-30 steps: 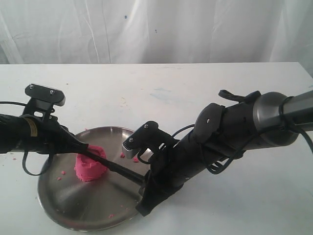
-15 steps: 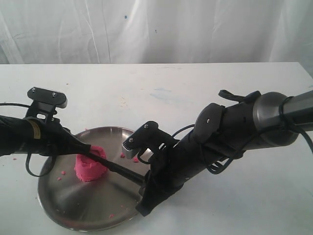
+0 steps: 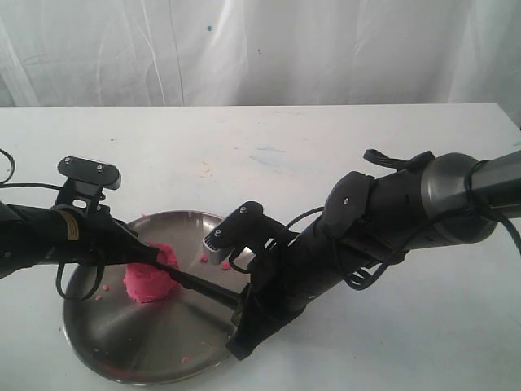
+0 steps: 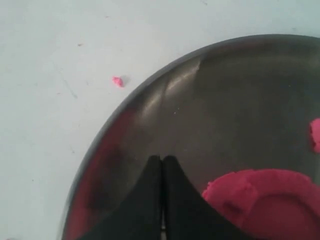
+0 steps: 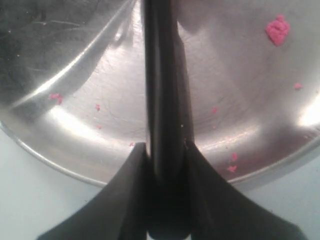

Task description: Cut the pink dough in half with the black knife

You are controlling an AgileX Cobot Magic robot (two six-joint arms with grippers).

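The pink dough [image 3: 148, 283] sits as a lump left of centre on the steel plate [image 3: 138, 346]; its scalloped edge shows in the left wrist view [image 4: 272, 200]. My right gripper [image 3: 242, 303] is shut on the handle of the black knife [image 3: 203, 289], whose blade reaches left to the dough's top. In the right wrist view the knife [image 5: 161, 75] runs straight out from between the fingers of the right gripper [image 5: 165, 147]. My left gripper [image 3: 153, 255] is shut and empty, its tip at the dough's upper edge; in the left wrist view it [image 4: 161, 159] hovers over the plate beside the dough.
Pink crumbs lie scattered on the plate [image 5: 277, 29] and one on the white table [image 4: 118, 81]. The plate's near rim [image 5: 45, 160] lies close to the table's front edge. The bulky right arm [image 3: 391, 220] stretches across the right side of the table.
The left arm has slid to the right, bringing its shut tip from the dough's left side onto its upper edge. The right arm and the knife have stayed put.
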